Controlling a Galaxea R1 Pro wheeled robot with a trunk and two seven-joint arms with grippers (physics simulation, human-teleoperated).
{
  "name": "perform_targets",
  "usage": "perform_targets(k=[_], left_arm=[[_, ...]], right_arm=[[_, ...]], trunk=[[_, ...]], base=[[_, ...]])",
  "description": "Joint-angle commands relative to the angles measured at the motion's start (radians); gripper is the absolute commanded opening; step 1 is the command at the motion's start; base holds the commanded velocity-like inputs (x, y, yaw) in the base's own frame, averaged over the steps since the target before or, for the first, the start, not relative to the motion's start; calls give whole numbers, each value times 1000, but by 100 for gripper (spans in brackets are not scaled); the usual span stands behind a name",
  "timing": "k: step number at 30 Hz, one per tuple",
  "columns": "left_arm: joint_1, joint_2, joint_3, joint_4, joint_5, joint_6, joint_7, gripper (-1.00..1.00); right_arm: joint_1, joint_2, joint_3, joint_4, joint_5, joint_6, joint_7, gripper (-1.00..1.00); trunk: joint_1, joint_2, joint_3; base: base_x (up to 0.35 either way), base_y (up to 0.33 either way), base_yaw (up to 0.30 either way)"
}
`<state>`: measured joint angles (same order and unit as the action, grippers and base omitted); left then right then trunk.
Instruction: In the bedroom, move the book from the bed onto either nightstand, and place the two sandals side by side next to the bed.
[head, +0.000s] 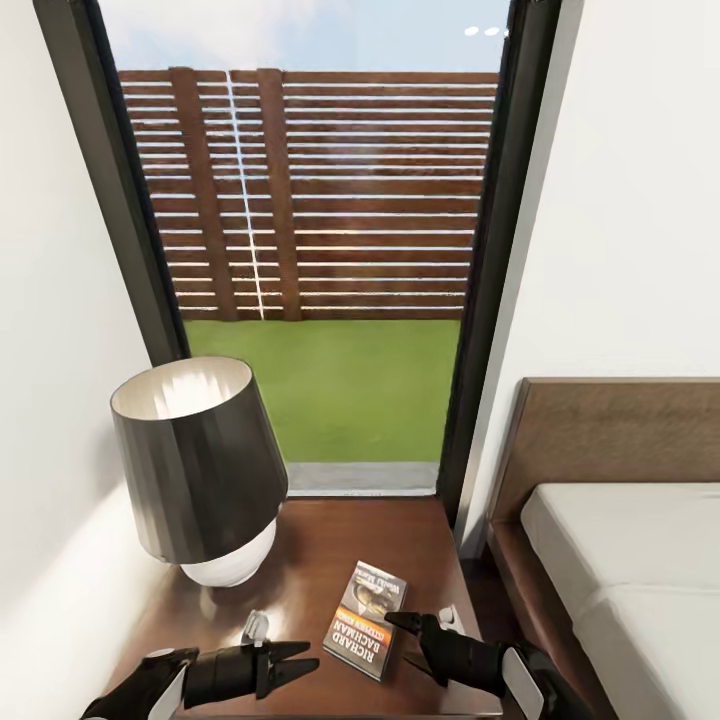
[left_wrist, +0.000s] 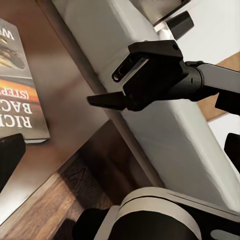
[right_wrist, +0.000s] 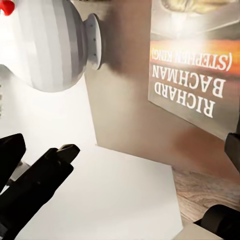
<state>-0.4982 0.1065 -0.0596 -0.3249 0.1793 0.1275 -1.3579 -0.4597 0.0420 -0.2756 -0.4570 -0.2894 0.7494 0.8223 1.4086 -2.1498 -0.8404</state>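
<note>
Book (head: 366, 620) is seen from the head view lying flat on the nightstand (head: 320, 545), near its front edge, between the two grippers and touched by neither. One book, one lamp (head: 200, 470), one nightstand and one bed (head: 620, 560) are counted. The lamp's dark shade hides most of its white base. The bed is cut off by the right and lower edges, so that only a corner of headboard and mattress is shown. The left gripper (head: 295, 660) is seen with jaws spread, empty, just left of the book. The right gripper (head: 410, 640) is seen at the book's right edge with jaws parted, also empty; both arms are cut off by the lower edge. A window (head: 320, 250) is seen behind, with a fence and grass beyond.

From the left wrist view, one side of the book (left_wrist: 20, 85) is shown, its title cut off by the frame. The right gripper (left_wrist: 105, 102) is seen from the side across the view; its second finger cannot be made out.

From the right wrist view, the book (right_wrist: 192, 75) is shown with its top cut off, lettering "RICHARD BACHMAN" readable. The lamp's white base (right_wrist: 47, 42) is partly cut off. The left gripper's finger (right_wrist: 45, 177) is seen dark and blurred
</note>
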Motion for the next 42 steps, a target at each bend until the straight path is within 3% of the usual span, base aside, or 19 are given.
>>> perform_targets(k=[1, 19, 35, 39, 42], left_arm=[[0, 1, -6, 0, 8, 11, -2, 100], [0, 1, -7, 0, 8, 11, -1, 100], [0, 2, -6, 0, 7, 9, 3, 100], [0, 6, -3, 1, 6, 8, 7, 100], [0, 6, -3, 2, 6, 6, 44, 100]], right_arm=[[-1, 1, -6, 0, 1, 5, 1, 100], [-1, 1, -7, 0, 0, 3, 1, 100], [-1, 1, -6, 1, 1, -55, 0, 100], [0, -3, -6, 0, 2, -106, 2, 100], [3, -9, -7, 7, 9, -133, 4, 100]], trunk=[[-4, 7, 2], [-73, 133, 59], [-134, 245, 109], [-150, 273, 121], [-161, 294, 131]], base=[[0, 0, 0], [0, 0, 0], [0, 0, 0], [0, 0, 0], [0, 0, 0]])
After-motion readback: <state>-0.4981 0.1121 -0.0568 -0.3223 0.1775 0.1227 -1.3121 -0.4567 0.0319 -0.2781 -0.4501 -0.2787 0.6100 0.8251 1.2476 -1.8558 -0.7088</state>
